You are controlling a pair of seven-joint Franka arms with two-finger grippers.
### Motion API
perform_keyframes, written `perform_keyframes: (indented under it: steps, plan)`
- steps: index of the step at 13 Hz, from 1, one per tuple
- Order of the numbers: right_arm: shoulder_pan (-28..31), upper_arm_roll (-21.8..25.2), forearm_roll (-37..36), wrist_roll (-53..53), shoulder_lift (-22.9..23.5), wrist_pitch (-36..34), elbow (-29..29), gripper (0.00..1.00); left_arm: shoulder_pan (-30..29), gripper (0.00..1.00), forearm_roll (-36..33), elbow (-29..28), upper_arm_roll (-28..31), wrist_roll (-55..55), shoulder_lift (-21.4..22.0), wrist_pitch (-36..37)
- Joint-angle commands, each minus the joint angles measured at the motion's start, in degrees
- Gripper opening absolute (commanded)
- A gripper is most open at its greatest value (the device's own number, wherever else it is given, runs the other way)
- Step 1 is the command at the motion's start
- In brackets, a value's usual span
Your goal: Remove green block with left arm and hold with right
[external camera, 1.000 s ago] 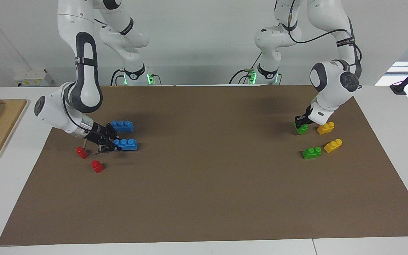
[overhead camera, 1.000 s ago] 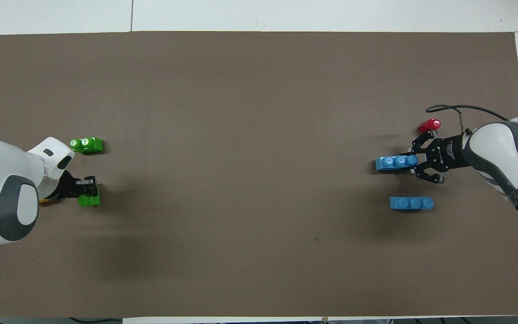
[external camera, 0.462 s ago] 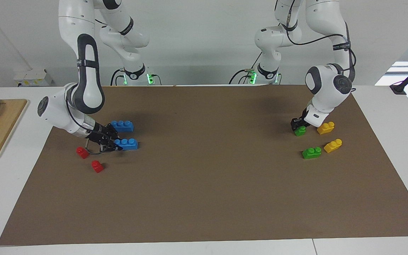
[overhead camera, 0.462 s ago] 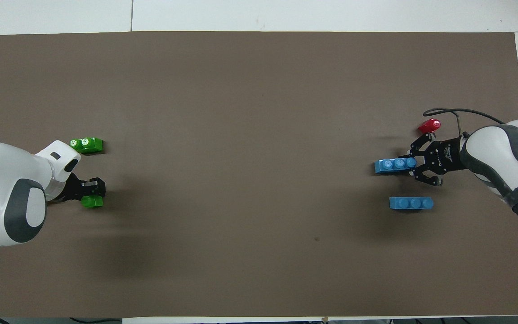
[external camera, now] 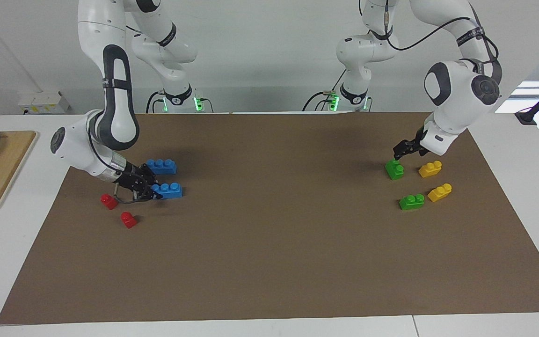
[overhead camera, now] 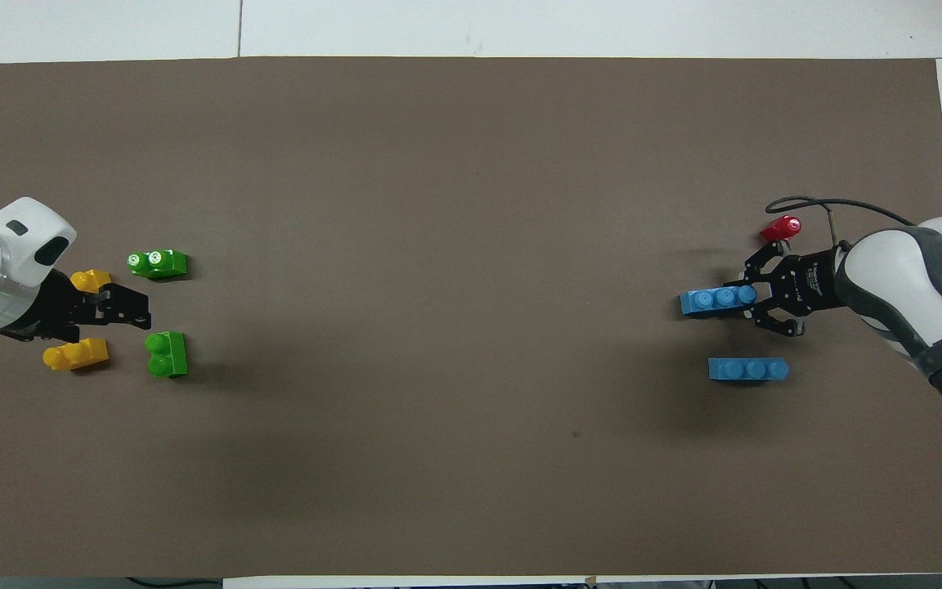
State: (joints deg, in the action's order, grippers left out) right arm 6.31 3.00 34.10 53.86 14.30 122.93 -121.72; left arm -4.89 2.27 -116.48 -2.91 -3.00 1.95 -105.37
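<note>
Green block sits free on the brown mat beside a yellow brick, left gripper spread-fingered well above it, right gripper pinching the blue brick; best lift the left gripper straight up, avoiding nudges.

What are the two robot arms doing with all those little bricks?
The left gripper is open and raised well above a green block, which sits loose on the brown mat. Beside it lie a second green block and two yellow bricks. At the right arm's end of the table, the right gripper is shut on the end of a blue brick, low on the mat. Another blue brick and two red bricks lie close by.
</note>
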Motion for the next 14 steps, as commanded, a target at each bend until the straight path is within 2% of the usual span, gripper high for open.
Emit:
perform_keyframes:
  steps: [1, 2, 3, 4, 5, 7, 12, 14]
  plan:
    - [0.37, -0.72, 0.0, -2.44, -0.59, 2.75, -2.12, 0.0, -0.3, 1.0, 0.1, 0.82, 0.19, 0.11, 3.49, 3.23]
    - [0.37, -0.72, 0.0, -2.44, -0.59, 2.84, -2.03, 0.01, -0.38, 1.0, -0.07, 2.04, 0.19, 0.1, 3.76, 4.46]
    - [0.11, -0.8, 0.0, -2.27, -0.33, 3.02, -1.68, 0.35, -0.38, 1.0, -0.16, 4.23, 0.19, 0.1, 3.5, 6.64]
    - [-0.77, -0.72, 0.0, -2.09, -0.24, 3.37, -1.59, 0.61, -0.38, 1.0, -0.16, 6.08, 0.19, 0.1, 3.24, 8.41]
    - [-0.78, -0.72, 0.0, -2.09, -0.24, 3.28, -1.33, 0.71, -0.47, 1.0, -0.16, 7.14, 0.19, 0.19, 3.15, 9.29]
    - [-0.69, -0.72, 0.0, -1.74, 0.02, 1.89, 0.6, 0.73, 0.14, 1.0, -0.34, 9.24, 0.19, 0.19, 2.63, 10.35]
    - [-0.51, -0.54, -0.79, 3.36, -0.77, -6.46, 7.1, 0.75, 0.76, 1.0, -0.17, 20.14, 1.24, 0.19, -2.56, 15.28]
    - [-0.16, -0.54, -0.97, 4.06, -0.77, -8.57, 8.78, 0.76, 1.28, 1.0, 0.01, 24.79, 1.33, 0.1, -6.15, 16.85]
